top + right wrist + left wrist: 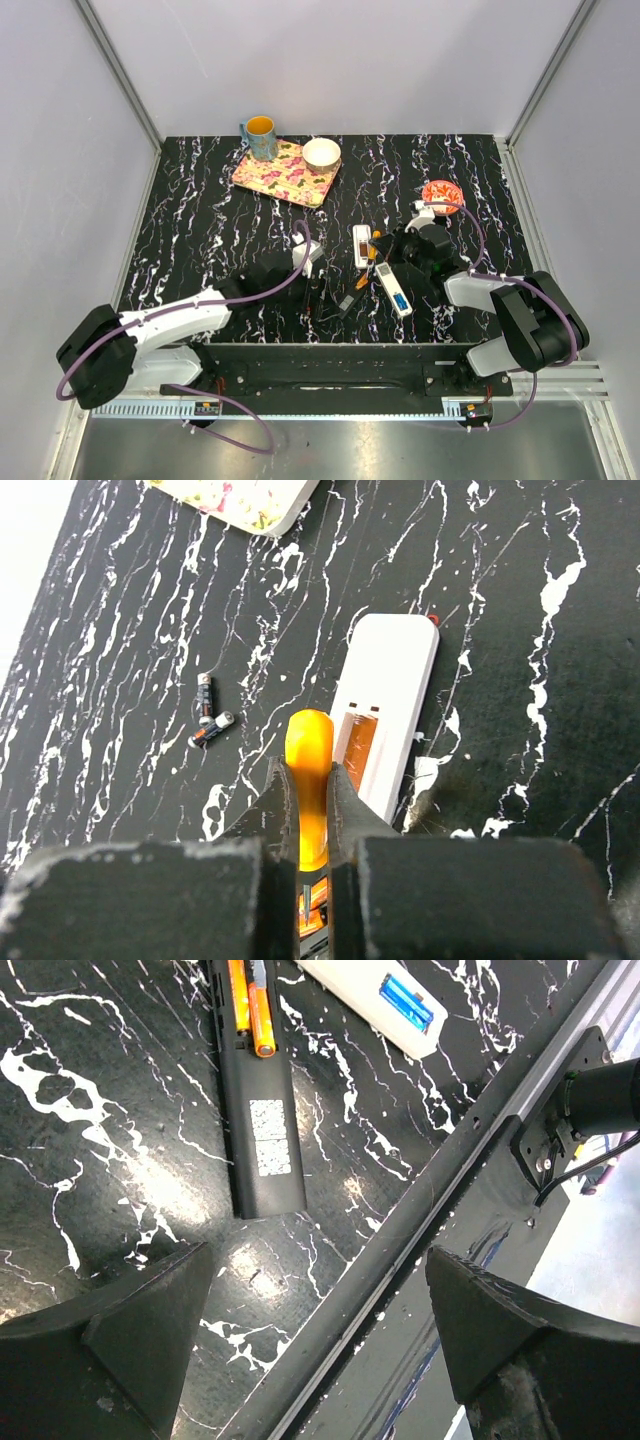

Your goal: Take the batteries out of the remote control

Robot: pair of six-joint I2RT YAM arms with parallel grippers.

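Black, white-veined marble table [200, 250] carries everything. The left claw [315, 1280] hangs released, fingers spread wide, over the near edge. The right claw [308, 775], right of the table's middle, is clenched on a slim orange piece [308, 742]; whether that is a cell or a prying tool I cannot tell.

Ahead of the left claw lies a black remote [262, 1150], its bay open, with orange cells [250, 1005] lengthwise in it. Beside it a second white remote [340, 975] holds blue cells [408, 1002].

Just beyond the right claw lies a white remote [395, 670], with brown showing in its open bay. That bay sits just ahead and slightly right of the orange tip. Its long axis runs away from the claw along the remote. The right arm is the nearer. Two loose cells [212, 729] lie close together, left of that white remote.
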